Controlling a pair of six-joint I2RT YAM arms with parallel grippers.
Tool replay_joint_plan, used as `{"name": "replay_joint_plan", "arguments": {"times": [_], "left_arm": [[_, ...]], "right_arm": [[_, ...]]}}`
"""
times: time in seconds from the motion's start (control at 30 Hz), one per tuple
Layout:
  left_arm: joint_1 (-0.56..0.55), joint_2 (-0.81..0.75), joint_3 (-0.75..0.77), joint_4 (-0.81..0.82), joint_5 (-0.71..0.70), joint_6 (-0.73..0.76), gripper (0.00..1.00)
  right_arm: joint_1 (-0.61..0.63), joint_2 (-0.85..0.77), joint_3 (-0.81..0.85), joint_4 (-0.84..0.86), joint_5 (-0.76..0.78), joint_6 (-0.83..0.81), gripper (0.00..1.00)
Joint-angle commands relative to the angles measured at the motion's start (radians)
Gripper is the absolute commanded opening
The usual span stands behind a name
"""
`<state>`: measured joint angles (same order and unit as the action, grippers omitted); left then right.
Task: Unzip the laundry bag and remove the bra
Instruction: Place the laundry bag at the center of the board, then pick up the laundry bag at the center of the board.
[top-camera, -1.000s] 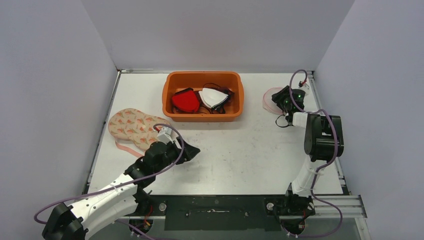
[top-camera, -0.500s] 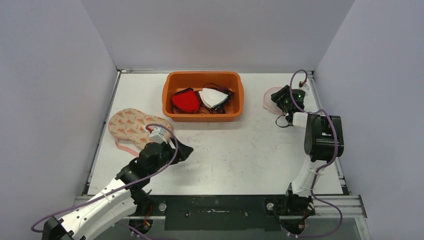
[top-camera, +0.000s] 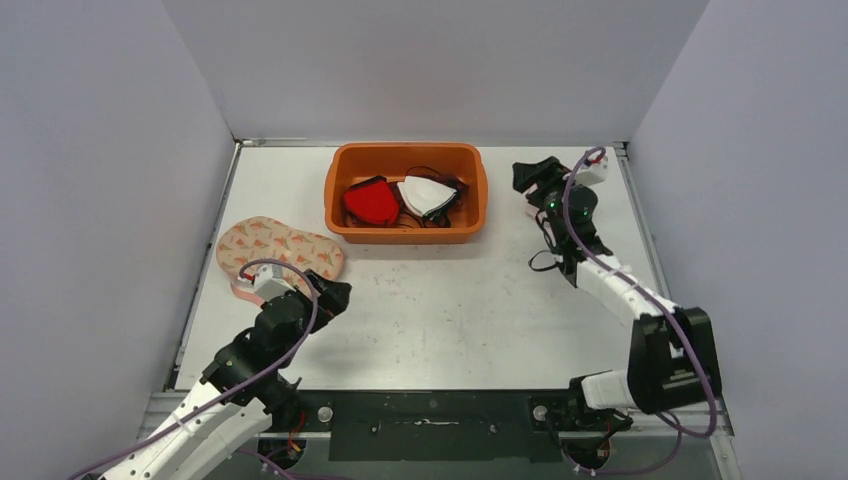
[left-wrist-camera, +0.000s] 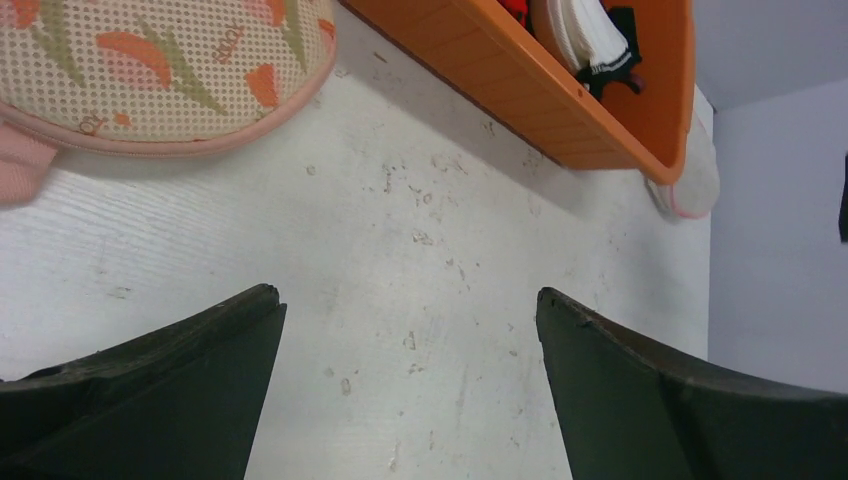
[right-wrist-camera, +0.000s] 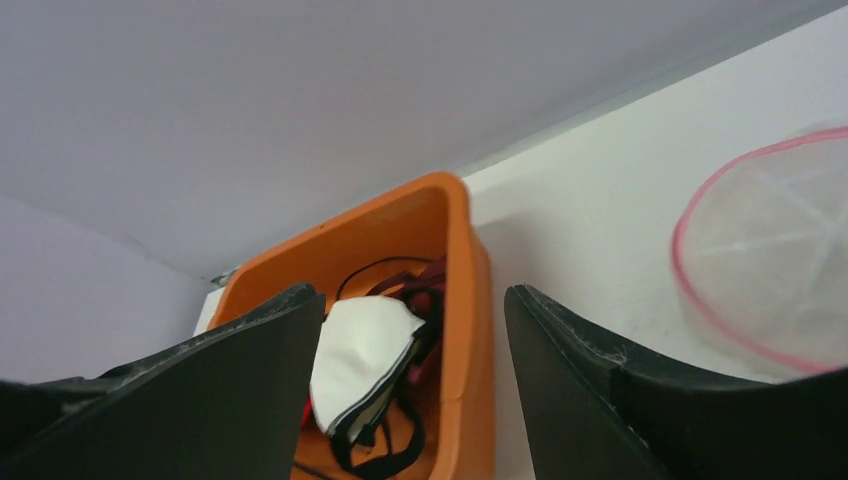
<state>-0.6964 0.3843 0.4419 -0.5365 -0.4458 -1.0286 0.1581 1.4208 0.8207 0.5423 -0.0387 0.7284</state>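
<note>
Your left fingers (top-camera: 335, 293) and right fingers (top-camera: 527, 175) are open, holding nothing. Grab the laundry bag (top-camera: 280, 250) loosely and it may slide away.

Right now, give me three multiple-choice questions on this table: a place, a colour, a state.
1. Where is the patterned bag? A: left of the orange tub. B: inside it. C: right of it.
2. What colours are the two bras in the tub? A: blue, green. B: red, white. C: yellow, grey.
3. The left gripper is: A: shut on the bag. B: shut on the tub. C: open, empty.
Answers: A, it lies off the tub's left end; B, both show inside; C, its jaws stand wide with nothing between.
</note>
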Motion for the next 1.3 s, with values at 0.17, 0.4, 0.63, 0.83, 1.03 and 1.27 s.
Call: {"name": "replay_joint_plan", "arguments": {"times": [0.17, 0.4, 0.63, 0.83, 1.03, 1.27], "left_arm": [[0.022, 0.267, -0.039, 0.109, -0.125, -0.355, 0.96], [0.034, 0.252, -0.182, 0.313, -0.246, -0.616, 0.96], [0.085, 0.339, -0.290, 0.466, -0.327, -0.773, 0.96], [0.254, 0.560, -0.303, 0.695, -0.201, -0.720, 0.96], [0.319, 0.728, -0.311, 0.866, -0.173, -0.692, 0.93], [0.335, 0.783, -0.346, 0.961, -0.167, -0.676, 0.50]], "right_arm": [[0.332, -0.367, -0.340, 0.024, 0.217, -0.059, 0.67], [0.538, -0.665, -0.521, -0.134, 0.227, -0.124, 0.67], [0.608, -0.888, -0.637, -0.298, 0.219, -0.073, 0.66], [0.641, -0.975, -0.688, -0.350, 0.191, -0.046, 0.66], [0.652, -1.016, -0.689, -0.393, 0.177, -0.048, 0.66], [0.655, -1.051, -0.670, -0.449, 0.168, -0.053, 0.65]]}}
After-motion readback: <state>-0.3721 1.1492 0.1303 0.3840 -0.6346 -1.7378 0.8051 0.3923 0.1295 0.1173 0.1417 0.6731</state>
